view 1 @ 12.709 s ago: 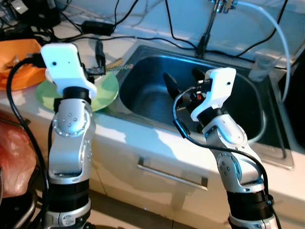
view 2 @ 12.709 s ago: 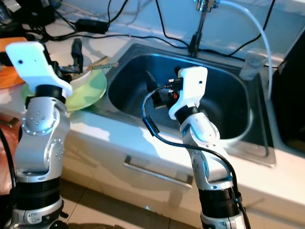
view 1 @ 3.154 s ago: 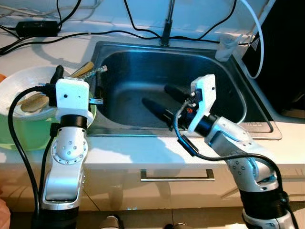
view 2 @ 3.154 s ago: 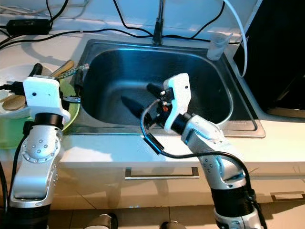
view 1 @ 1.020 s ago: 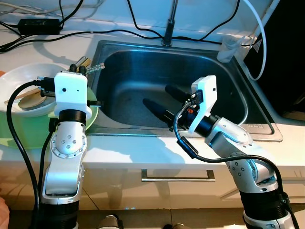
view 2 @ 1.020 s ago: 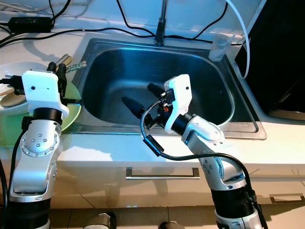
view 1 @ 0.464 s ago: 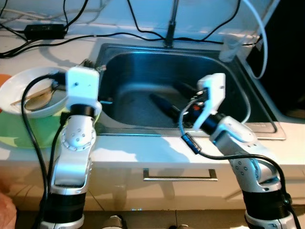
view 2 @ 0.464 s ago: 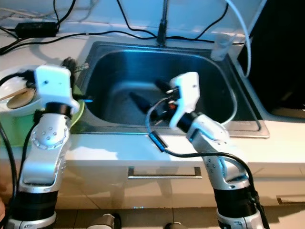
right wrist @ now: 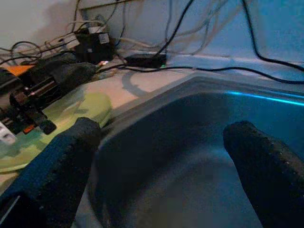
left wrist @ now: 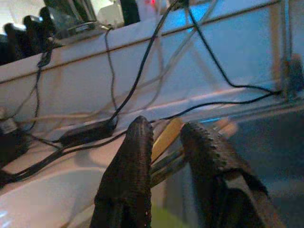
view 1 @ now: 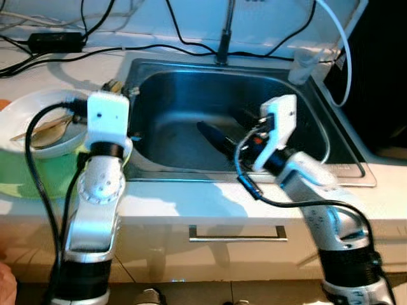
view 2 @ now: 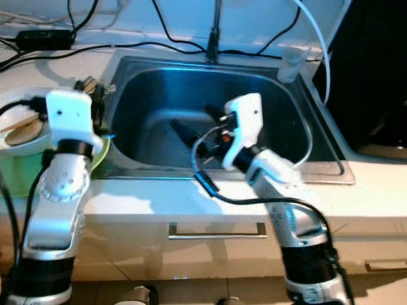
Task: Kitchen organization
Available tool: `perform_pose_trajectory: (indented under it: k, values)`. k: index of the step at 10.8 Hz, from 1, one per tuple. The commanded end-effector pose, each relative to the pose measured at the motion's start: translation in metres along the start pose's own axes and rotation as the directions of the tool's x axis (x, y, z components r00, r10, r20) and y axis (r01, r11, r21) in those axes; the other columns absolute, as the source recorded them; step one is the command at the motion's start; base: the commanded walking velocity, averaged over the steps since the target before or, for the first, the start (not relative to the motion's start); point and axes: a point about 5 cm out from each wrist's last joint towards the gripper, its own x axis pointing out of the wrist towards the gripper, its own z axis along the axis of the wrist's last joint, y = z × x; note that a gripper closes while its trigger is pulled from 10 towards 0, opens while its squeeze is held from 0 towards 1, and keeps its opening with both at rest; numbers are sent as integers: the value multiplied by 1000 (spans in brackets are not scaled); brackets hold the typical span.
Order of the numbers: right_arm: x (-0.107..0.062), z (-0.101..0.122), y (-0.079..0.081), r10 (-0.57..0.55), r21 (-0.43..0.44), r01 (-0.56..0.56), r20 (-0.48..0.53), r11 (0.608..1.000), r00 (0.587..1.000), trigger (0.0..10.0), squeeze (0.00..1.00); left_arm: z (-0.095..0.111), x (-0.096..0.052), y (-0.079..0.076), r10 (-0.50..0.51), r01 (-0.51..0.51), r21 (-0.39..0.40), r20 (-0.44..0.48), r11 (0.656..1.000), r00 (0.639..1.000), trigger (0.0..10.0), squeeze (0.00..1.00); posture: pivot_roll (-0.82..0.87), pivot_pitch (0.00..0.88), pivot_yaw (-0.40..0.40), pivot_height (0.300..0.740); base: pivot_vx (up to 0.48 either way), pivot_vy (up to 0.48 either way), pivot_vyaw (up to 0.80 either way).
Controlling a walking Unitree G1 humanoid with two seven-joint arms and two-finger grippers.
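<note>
At mid-left, the left gripper [left wrist: 164,156] is open near the utensils [left wrist: 167,135] by the sink [view 1: 191,89]; they could slip, while the right gripper [right wrist: 161,147] hangs spread mid-frame.

White countertop [view 1: 191,197] w/ inset stainless steel sink [view 1: 184,108], chrome tap stem [view 1: 226,32] behind. Pale wall [left wrist: 213,57] w/ black cables [view 1: 95,47]. Cream drawer front, metal bar handle [view 1: 237,238], below.
</note>
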Motion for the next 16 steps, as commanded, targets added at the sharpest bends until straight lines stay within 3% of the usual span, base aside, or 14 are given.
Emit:
perform_pose_trajectory:
  k: [1, 4, 7, 12, 13, 16]
  values:
    - [2, 0, -1, 6, -17, -6, 6, 1000, 1000, 10000, 0, -3, -3, 2, 12, -12, 13, 0, 1000, 1000, 10000, 1000, 40, 60, -70, 740, 0, 0, 0]
    - [1, 3, -2, -5, -17, 6, 18, 1000, 1000, 10000, 0, 0, -1, -10, -56, 56, 5, 19, 998, 998, 10000, 1000, 12, 74, -68, 740, 0, 0, 0]
    - [-3, 3, 0, -8, -11, 8, 15, 1000, 1000, 10000, 0, -1, 0, -26, -166, 165, 78, 12, 983, 986, 10000, 1000, -2, 85, -73, 740, 0, 0, 0]
    - [-2, 3, 4, 14, -1, -14, 8, 1000, 1000, 10000, 0, -16, 1, -15, -92, 98, 180, -42, 979, 995, 10000, 1000, 3, 97, -80, 740, 0, 0, 0]
    - [-3, 2, 7, 36, 5, -36, -2, 999, 999, 10000, 0, -19, 4, -12, -78, 87, 185, -55, 979, 995, 10000, 0, -2, 100, -81, 740, 0, 0, 0]
    - [-5, 2, 11, 41, 5, -41, -5, 999, 999, 10000, 0, -23, 11, -7, -56, 67, 218, -56, 974, 997, 10000, 0, -11, 110, -77, 740, 0, 0, 0]
